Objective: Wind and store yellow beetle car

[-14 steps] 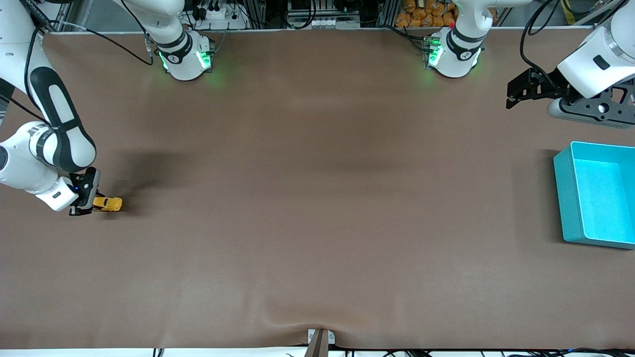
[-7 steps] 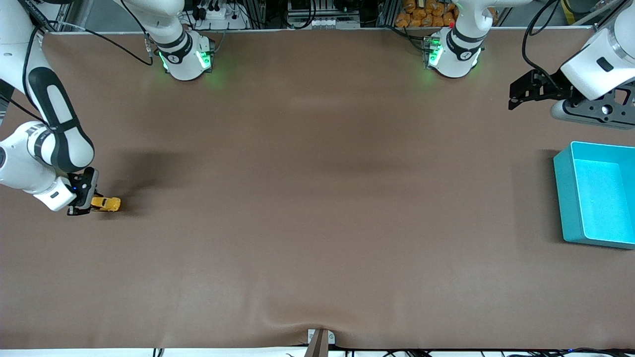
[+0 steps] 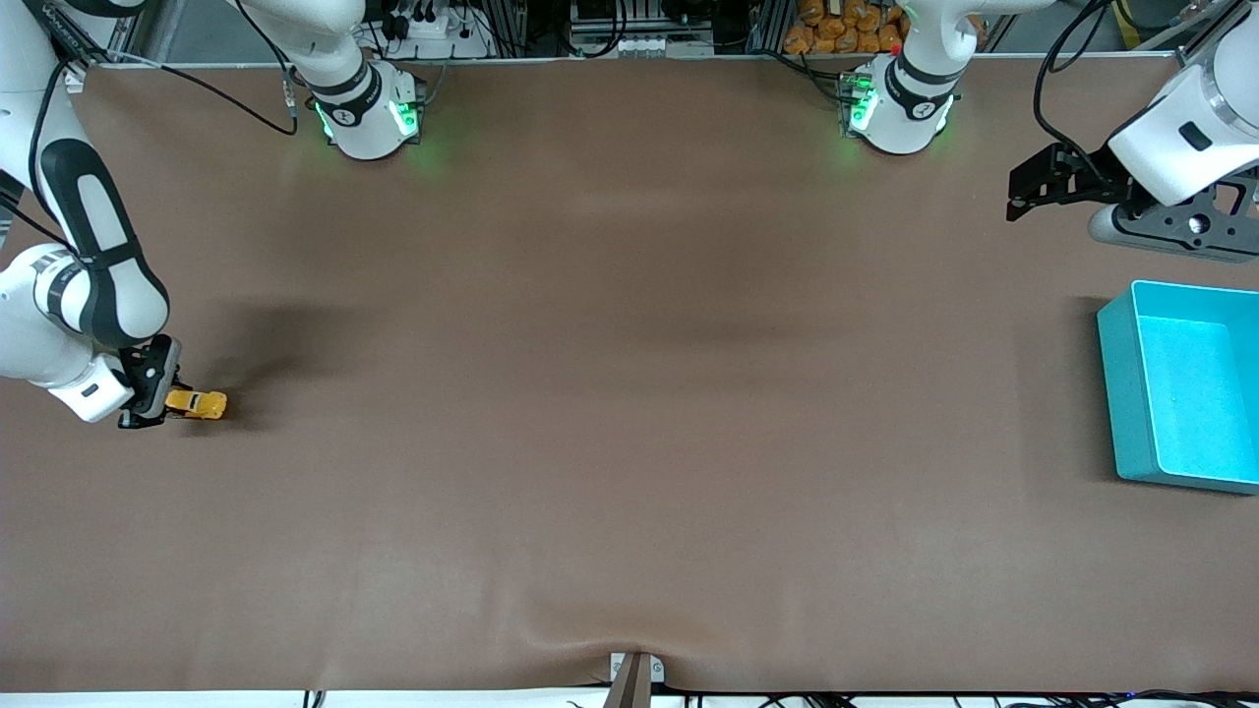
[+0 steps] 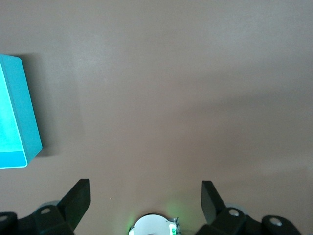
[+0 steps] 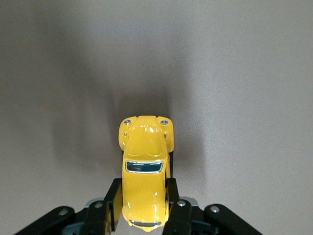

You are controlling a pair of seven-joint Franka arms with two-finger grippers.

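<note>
Right claw [image 3: 148, 401] grips the yellow beetle car [image 3: 196, 403] low on the table [image 3: 629, 393] at the right arm's end.

Its fingers [image 5: 113, 200] are closed on the car's rear flanks, with the nose pointing straight away from the claw and the long axis running along the table toward the left arm's end. The wheels look to be on or just above the surface, so a pull-back wind would run along that same axis; that is my reading, not something shown. The left claw [image 3: 1028, 187] waits wide open and empty in the air beside the blue bin [image 3: 1116, 393], which sits well apart from the car at the left arm's end. Storing the car means crossing nearly the whole table, and the left arm is the nearer one to the bin.
</note>
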